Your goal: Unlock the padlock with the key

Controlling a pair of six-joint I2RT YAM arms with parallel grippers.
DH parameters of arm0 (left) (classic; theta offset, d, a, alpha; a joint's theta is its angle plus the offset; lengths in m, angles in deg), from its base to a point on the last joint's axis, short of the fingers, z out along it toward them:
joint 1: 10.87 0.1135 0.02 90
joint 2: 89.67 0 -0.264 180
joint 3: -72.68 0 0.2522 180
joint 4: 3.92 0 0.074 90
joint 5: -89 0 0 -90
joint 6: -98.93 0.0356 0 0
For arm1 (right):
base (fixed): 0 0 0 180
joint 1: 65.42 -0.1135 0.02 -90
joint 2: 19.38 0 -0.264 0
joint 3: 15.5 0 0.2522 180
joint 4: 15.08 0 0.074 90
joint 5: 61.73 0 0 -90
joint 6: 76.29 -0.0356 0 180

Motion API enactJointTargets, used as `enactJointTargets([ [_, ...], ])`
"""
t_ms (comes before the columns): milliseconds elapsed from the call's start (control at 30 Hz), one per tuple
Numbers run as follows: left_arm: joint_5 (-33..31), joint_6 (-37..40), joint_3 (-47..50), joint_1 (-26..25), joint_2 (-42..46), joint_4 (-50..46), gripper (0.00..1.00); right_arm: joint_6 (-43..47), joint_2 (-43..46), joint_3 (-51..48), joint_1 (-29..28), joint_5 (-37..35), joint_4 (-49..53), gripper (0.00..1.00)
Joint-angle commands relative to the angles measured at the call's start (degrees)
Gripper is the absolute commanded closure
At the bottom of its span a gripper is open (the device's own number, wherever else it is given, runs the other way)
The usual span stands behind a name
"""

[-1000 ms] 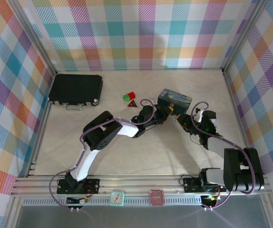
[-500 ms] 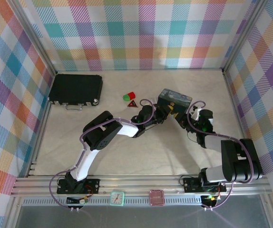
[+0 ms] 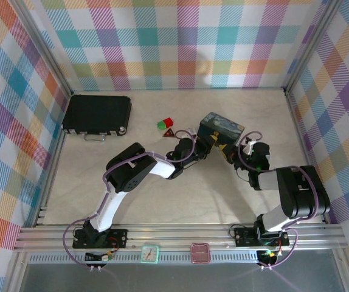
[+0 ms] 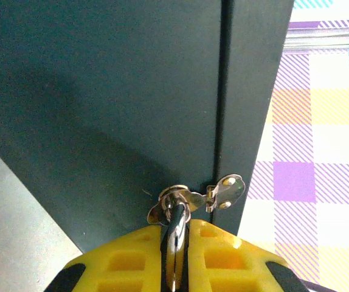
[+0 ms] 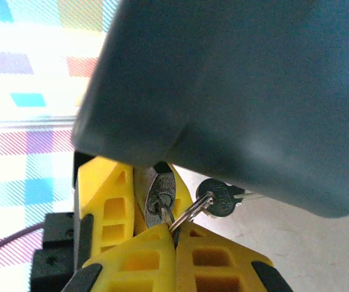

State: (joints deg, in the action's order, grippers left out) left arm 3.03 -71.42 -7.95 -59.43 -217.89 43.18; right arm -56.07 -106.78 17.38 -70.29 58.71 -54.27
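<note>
The padlock [image 5: 160, 196] hangs from the hasp [image 4: 226, 190] of the blue painted tin [image 3: 222, 126]. My left gripper [image 4: 176, 243] is shut on the padlock, whose silvery shackle [image 4: 176, 222] runs up from between the yellow fingers into the hasp ring. In the right wrist view the padlock's dark oval underside faces me, with the left fingers [image 5: 110, 201] behind it. My right gripper [image 5: 174, 234] is shut on the key [image 5: 165, 214], whose tip sits at the keyhole. A second key [image 5: 217, 199] dangles from the same ring. In the top view the left gripper [image 3: 214, 145] and the right gripper [image 3: 228, 153] meet at the tin's near side.
A black case [image 3: 97, 113] lies at the back left. The red and green blocks [image 3: 165, 123] and a small red-and-black triangle [image 3: 170, 132] sit just left of the tin. Plaid walls close in three sides.
My right gripper has shut on the key and moved in left towards the padlock. The tin has shifted slightly left. The left gripper has kept its hold.
</note>
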Motion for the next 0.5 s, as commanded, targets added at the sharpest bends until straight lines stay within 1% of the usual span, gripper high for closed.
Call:
enactJointTargets([
  [0,3.9,-0.1,0.9,-3.0,-0.4,10.3,1.00,-10.5,0.2,-0.1,0.6,-5.2,-7.5,1.00],
  [100,4.3,3.2,1.0,-3.0,-1.5,14.4,1.00,-23.2,1.1,-1.6,0.6,-4.7,-9.5,1.00],
  [167,5.0,5.2,0.7,-2.9,-2.9,16.9,1.00,-37.1,1.2,-3.5,0.0,-4.5,-12.8,1.00],
  [267,6.5,9.4,0.1,-3.0,-3.5,17.1,1.00,-55.2,1.6,-6.7,-2.7,-7.1,-18.6,1.00],
  [300,6.7,10.7,0.0,-2.9,-3.4,17.1,1.00,-58.7,2.3,-7.3,-3.5,-8.2,-19.4,1.00],
  [367,7.1,12.0,-0.4,-2.8,-3.7,17.3,1.00,-63.9,6.1,-7.9,-5.2,-10.4,-17.1,1.00],
  [400,7.2,12.1,-1.0,-2.8,-4.2,17.4,1.00,-64.6,8.1,-7.8,-5.6,-11.3,-15.0,1.00],
  [467,7.4,11.6,-2.2,-2.8,-5.6,17.5,1.00,-64.7,14.5,-7.3,-5.8,-12.7,-6.8,1.00],
])
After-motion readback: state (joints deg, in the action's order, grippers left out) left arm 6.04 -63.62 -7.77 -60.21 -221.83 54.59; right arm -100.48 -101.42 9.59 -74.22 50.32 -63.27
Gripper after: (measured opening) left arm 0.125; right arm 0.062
